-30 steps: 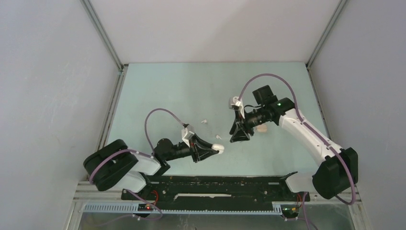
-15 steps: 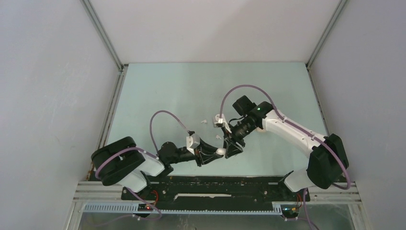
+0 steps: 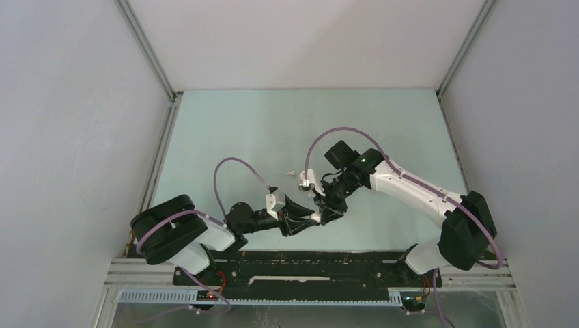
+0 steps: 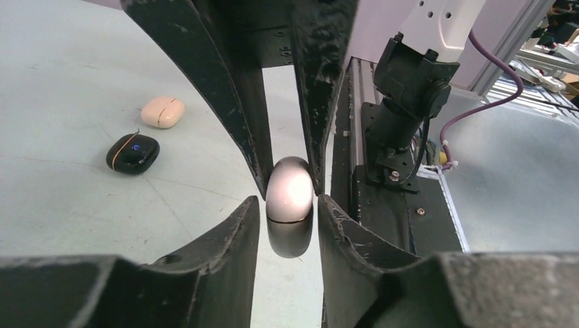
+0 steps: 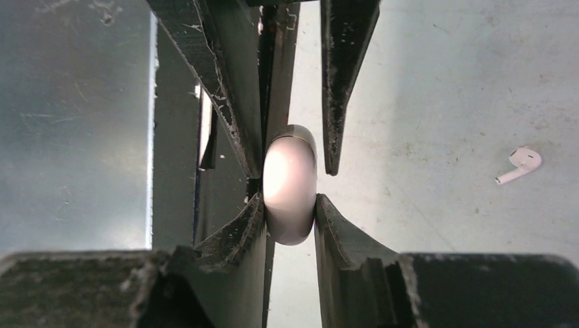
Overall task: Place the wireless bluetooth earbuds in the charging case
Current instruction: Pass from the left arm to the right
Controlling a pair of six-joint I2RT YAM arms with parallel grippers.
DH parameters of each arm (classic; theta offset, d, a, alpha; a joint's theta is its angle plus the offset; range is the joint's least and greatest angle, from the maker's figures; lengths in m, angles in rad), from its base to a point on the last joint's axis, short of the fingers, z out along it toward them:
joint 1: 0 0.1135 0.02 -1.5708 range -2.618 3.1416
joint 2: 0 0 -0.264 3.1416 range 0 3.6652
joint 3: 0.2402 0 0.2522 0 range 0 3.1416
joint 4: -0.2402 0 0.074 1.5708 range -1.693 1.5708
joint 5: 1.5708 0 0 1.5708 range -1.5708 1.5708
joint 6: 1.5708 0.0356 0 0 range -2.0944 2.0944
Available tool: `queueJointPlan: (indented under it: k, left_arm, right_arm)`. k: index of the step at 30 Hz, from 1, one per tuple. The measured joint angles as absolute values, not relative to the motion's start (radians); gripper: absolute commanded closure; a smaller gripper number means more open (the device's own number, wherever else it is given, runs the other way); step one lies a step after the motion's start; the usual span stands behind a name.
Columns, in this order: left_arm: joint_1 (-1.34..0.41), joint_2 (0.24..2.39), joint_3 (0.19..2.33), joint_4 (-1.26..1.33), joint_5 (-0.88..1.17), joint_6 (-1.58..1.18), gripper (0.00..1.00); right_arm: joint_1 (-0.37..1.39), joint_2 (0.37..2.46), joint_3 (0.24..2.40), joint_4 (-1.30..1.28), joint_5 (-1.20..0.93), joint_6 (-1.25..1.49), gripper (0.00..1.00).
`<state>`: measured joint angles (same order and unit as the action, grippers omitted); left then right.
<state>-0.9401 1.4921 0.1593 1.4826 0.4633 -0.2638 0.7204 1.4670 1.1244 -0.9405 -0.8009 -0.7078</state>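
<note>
A white pebble-shaped charging case [image 3: 316, 217] hangs closed between both grippers, well above the table near its front middle. My right gripper [image 5: 289, 205] is shut on it, both pads pressed against the case [image 5: 289, 178]. My left gripper [image 4: 288, 205] stands around the same case [image 4: 290, 195] with a thin gap on each side, slightly open. One white earbud [image 5: 520, 162] lies on the table to the right in the right wrist view. Overhead, a white earbud [image 3: 290, 173] lies behind the grippers.
A beige case [image 4: 162, 111] and a black case [image 4: 133, 152] with a blue light lie on the table, seen from the left wrist. The right arm's base [image 4: 403, 89] and the black front rail [image 3: 307, 263] stand beyond the grippers in that view.
The right arm swung in from the back right to the case and closed on it. The left gripper, which held the case, has eased its jaws apart.
</note>
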Motion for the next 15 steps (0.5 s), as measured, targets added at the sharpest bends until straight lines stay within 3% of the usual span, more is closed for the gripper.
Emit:
queueJointPlan:
  k: [15]
  left_arm:
    - [-0.962, 1.456, 0.19, 1.379, 0.447, -0.181, 0.51]
  right_arm:
    - [0.793, 1.38, 1.145, -0.989, -0.586, -0.708, 0.88]
